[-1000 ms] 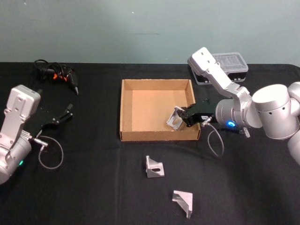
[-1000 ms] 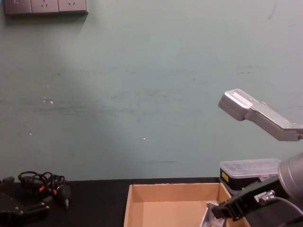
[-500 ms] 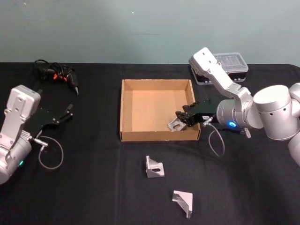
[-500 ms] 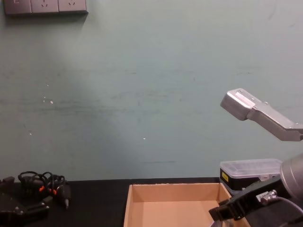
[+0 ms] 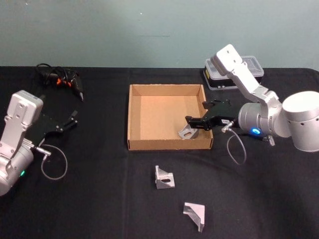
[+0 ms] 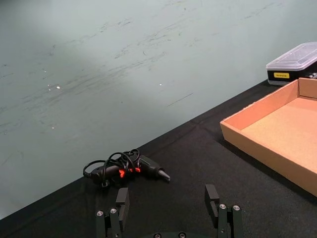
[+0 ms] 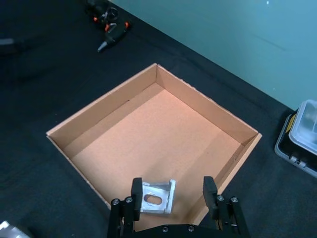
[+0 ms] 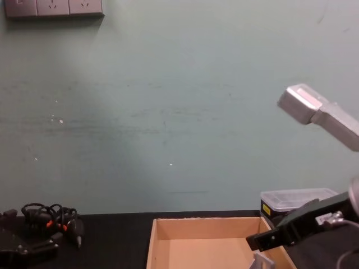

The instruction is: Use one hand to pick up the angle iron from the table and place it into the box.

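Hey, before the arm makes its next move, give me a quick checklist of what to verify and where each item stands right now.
1. First angle iron lies inside the box, near its front right corner: ok.
2. Right end effector open above that piece: ok.
3. Its fingers free of the piece for lifting out: ok.
4. Second angle iron and third angle iron lie uncovered on the table: ok.
5. Left end effector parked on the left, open, away from the box: ok.

Three angle irons (image 5: 185,132) (image 5: 164,178) (image 5: 195,214), one cardboard box (image 5: 167,144), one clear-lidded plastic case (image 5: 252,68), one corded hand tool (image 5: 63,78) and two grippers (image 5: 73,119) (image 5: 192,123) share one black table (image 5: 99,194)
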`<state>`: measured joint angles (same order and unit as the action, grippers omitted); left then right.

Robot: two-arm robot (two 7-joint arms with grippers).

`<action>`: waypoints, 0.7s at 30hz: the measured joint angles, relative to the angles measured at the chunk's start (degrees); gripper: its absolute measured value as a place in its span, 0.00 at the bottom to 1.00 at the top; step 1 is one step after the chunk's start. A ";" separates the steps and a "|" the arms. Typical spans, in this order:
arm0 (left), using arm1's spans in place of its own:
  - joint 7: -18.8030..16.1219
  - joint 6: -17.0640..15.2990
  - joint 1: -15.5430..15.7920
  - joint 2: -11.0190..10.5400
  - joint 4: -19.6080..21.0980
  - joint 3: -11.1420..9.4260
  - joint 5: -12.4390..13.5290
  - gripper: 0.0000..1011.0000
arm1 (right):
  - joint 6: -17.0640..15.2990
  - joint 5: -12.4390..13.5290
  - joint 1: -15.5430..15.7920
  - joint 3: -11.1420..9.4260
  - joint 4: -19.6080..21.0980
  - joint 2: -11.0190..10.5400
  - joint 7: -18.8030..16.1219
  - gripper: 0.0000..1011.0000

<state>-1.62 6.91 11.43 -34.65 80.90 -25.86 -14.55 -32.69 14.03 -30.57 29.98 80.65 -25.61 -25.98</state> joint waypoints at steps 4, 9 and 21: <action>0.00 0.00 0.00 0.00 0.00 0.00 0.00 0.99 | 0.06 0.31 1.52 -1.06 3.02 -1.30 -0.65 0.86; 0.00 0.00 0.00 0.00 0.00 0.00 0.00 0.99 | 0.62 1.68 3.81 -3.02 7.29 -3.36 -1.28 0.99; 0.00 0.00 0.00 0.00 0.00 0.00 0.00 0.99 | 1.44 7.39 9.85 -7.09 18.20 -11.90 -5.76 0.99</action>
<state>-1.62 6.91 11.43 -34.65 80.90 -25.86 -14.55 -31.26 21.42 -20.72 22.89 98.86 -37.51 -31.74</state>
